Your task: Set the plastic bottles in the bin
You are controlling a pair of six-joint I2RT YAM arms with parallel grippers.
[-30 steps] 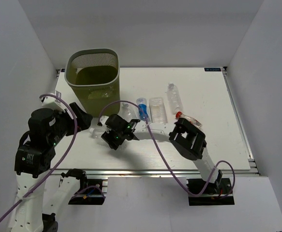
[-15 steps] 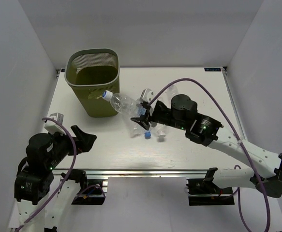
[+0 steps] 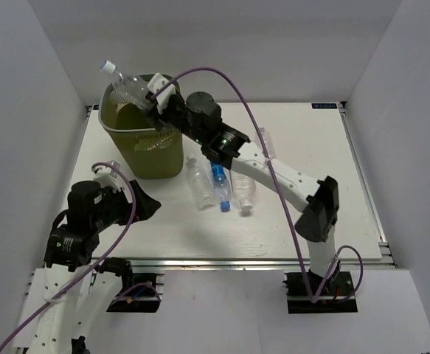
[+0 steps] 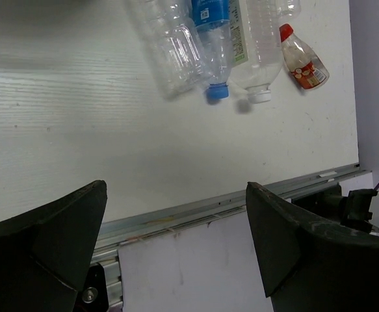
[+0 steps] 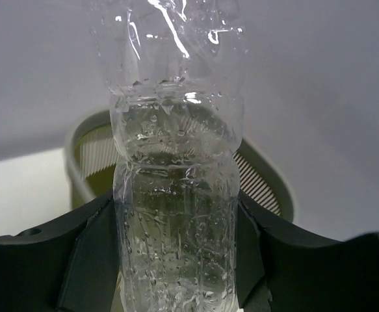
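Note:
My right gripper (image 3: 154,100) is shut on a clear white-capped plastic bottle (image 3: 128,83) and holds it tilted above the rim of the olive-green mesh bin (image 3: 159,151). In the right wrist view the bottle (image 5: 176,195) fills the gap between the fingers (image 5: 95,260), with the bin rim (image 5: 267,185) behind it. Three bottles lie side by side on the table: a clear one (image 3: 197,184), a blue-labelled one (image 3: 220,184) and another clear one (image 3: 245,192). My left gripper (image 3: 147,206) is open and empty near the front left. Its wrist view shows these bottles and a small red-capped bottle (image 4: 301,60).
Another clear bottle (image 3: 263,137) lies at the back, partly behind the right arm. The table's front metal rail (image 4: 196,211) runs under my left gripper (image 4: 176,260). White walls close in the table on three sides.
My right arm has swung left and up, carrying the bottle from beside the bin to above its rim. My left arm has shifted slightly forward and right.

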